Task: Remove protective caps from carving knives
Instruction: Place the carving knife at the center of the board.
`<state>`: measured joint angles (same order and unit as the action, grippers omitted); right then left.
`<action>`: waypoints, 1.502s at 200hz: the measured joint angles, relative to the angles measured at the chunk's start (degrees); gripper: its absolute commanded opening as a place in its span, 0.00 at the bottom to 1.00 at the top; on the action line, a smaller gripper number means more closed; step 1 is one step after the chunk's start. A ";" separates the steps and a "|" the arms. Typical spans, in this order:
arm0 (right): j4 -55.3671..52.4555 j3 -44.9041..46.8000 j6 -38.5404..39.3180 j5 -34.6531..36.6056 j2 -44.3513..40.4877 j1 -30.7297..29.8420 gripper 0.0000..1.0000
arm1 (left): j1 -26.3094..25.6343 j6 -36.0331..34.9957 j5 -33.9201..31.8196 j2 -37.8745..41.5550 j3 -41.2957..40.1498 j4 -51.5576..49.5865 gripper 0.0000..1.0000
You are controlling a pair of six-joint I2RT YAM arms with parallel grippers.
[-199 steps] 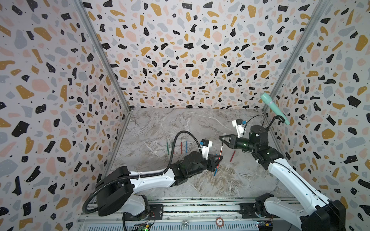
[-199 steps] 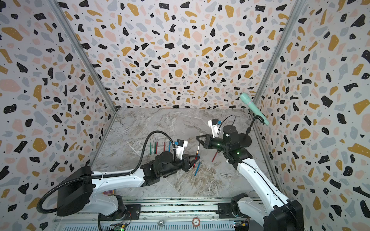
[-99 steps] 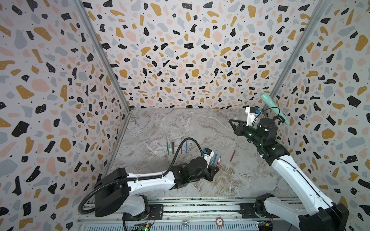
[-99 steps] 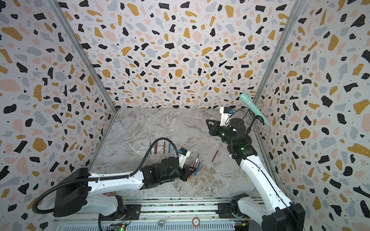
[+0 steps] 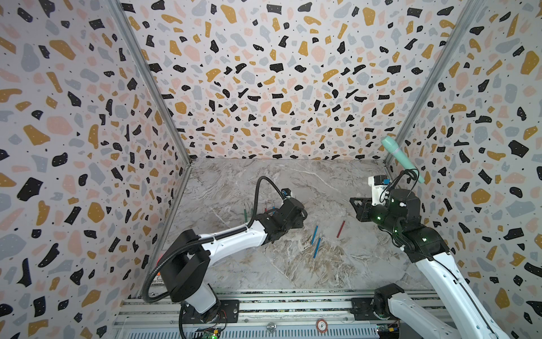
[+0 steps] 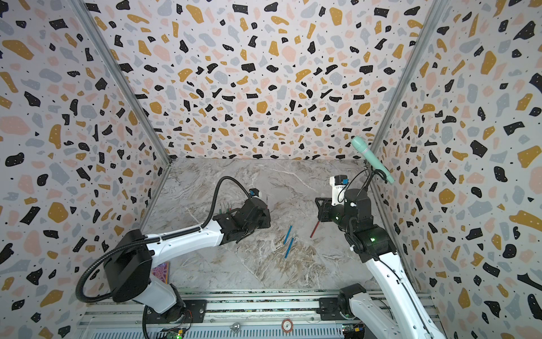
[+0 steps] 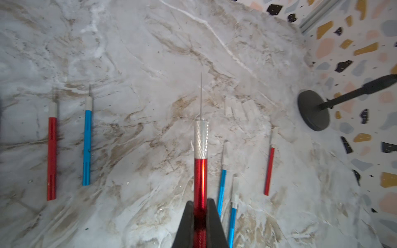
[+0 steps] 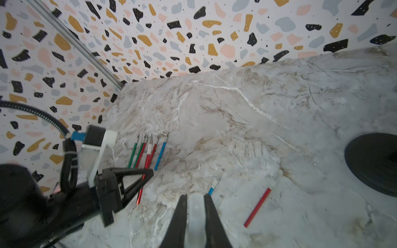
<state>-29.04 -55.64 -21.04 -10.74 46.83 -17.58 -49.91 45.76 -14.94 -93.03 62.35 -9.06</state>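
My left gripper point(image 7: 200, 206) is shut on a red carving knife point(image 7: 200, 171) whose knurled silver collar and bare needle tip point away from me. My right gripper point(image 8: 195, 198) is shut on a translucent whitish cap point(image 8: 196, 212). In both top views the left gripper point(image 5: 302, 213) hovers mid-table and the right gripper point(image 5: 352, 201) hangs well apart at the right. Two blue knives point(image 5: 315, 239) and a red one point(image 5: 340, 229) lie between them. Several more knives point(image 8: 148, 150) lie in a row by the left arm.
A mint-green microphone point(image 5: 400, 157) stands on a black round base point(image 8: 373, 163) in the back right corner. Loose translucent caps point(image 8: 247, 148) lie in a row mid-table. Patterned walls close three sides, and a metal rail point(image 5: 264, 311) runs along the front.
The two grippers were close together over the middle a second ago. Now the right one has drawn off to the right with the cap. The left one has pulled back with the red knife.
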 measured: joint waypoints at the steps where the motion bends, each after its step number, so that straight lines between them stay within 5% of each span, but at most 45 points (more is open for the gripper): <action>1: -0.15 0.00 0.04 0.02 -0.07 0.00 0.00 | 0.07 0.00 -0.04 -0.15 0.07 -0.07 0.00; 117: -6.99 8.44 2.12 -0.13 -5.95 0.00 0.00 | 5.18 -5.81 -3.26 -17.33 10.16 -7.52 0.00; 300: -6.08 9.66 2.32 -0.07 -10.10 -2.01 0.00 | 8.26 -5.66 -5.84 -26.27 17.97 -13.25 0.00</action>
<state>-35.11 -45.98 -18.72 -10.81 36.73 -19.59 -41.65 40.10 -20.78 -119.31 80.31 -22.31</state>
